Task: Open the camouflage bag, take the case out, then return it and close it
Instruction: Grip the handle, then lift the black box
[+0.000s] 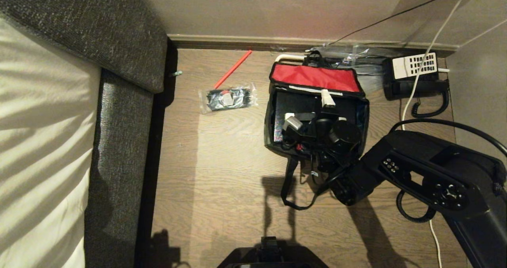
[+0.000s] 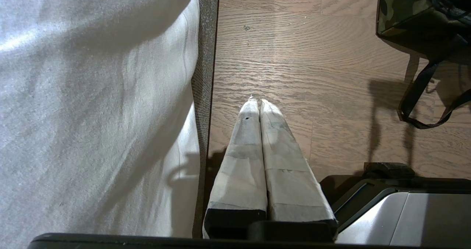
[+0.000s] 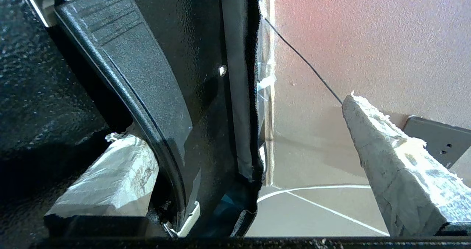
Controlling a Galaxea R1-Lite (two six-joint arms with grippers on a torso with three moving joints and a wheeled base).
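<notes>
The bed [image 1: 43,149] fills the 9 o'clock side of the head view, on the wooden floor [image 1: 222,149]. The camouflage bag [image 1: 273,113] lies open near the wall at 12 o'clock, red flap [image 1: 315,77] folded back. The case [image 1: 289,105] sits inside it.

The right gripper [image 3: 235,160] reaches into the bag from 4 o'clock, jaws spread wide. 1 fingertip [image 3: 121,168] sits beneath the case's strap handle [image 3: 147,94]; the other [image 3: 386,160] stands clear outside the bag wall.

The left gripper [image 2: 257,105] is parked at 6 o'clock beside the bed, jaws pressed together, empty.

Risks:
1. Closing now may pinch the bag wall with the handle, lifting the bag too.
2. The bag's loose strap [image 1: 291,188] could snag the arm.
</notes>
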